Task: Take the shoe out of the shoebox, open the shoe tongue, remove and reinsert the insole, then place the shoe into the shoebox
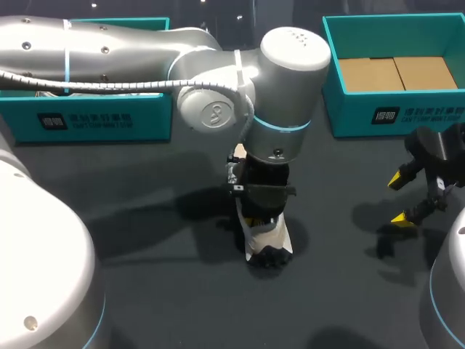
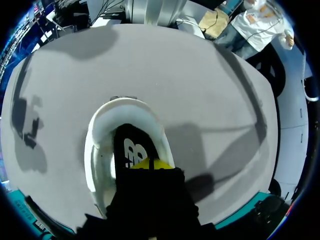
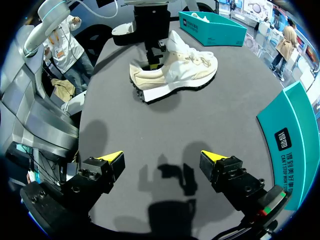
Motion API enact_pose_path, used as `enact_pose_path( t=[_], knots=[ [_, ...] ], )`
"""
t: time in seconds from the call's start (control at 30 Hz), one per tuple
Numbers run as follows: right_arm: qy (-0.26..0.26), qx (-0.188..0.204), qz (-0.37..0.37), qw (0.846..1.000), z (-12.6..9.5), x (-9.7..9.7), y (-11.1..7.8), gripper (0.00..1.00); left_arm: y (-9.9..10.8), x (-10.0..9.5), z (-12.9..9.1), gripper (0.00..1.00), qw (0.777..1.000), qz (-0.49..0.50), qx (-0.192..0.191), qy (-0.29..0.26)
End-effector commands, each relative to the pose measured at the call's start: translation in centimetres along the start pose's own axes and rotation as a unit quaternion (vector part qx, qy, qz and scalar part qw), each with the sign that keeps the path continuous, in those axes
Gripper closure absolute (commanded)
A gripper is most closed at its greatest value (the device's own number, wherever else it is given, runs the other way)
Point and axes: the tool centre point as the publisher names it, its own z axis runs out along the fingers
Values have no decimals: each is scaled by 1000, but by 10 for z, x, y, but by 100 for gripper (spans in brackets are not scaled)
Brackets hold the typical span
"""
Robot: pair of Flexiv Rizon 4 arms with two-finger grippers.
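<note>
The cream suede-and-mesh sneaker with a white and black sole (image 3: 175, 72) stands upright on the dark grey counter (image 3: 210, 120), outside both teal cardboard shoeboxes (image 1: 363, 116). The left gripper (image 2: 150, 164) reaches down through the heel opening onto the black insole with a white logo (image 2: 131, 147). I cannot tell whether it is clamped on it. The right gripper (image 3: 161, 162) hovers well apart from the shoe, its fingers (image 3: 112, 159) spread and holding nothing.

Nothing pins the shoe down. If the insole sticks, an upward pull would likely lift or tip the whole sneaker. A shallow pinch could slip off the insole's edge. Pushed back in unsupported, the insole may buckle at the heel.
</note>
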Motion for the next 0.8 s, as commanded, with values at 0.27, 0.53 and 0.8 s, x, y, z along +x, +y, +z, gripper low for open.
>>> enact_pose_path(
  t=[0.27,0.53,0.8],
  knots=[
    [-1,1,0,1000,0,1,0,0,1,-12,12,100,1000,-6,-9,11],
    [-1,1,0,1000,0,1,0,0,0,-18,-19,100,999,-12,-44,28],
    [-1,1,0,1000,0,1,0,0,8,-23,-34,100,993,-14,-78,84]
  ],
)
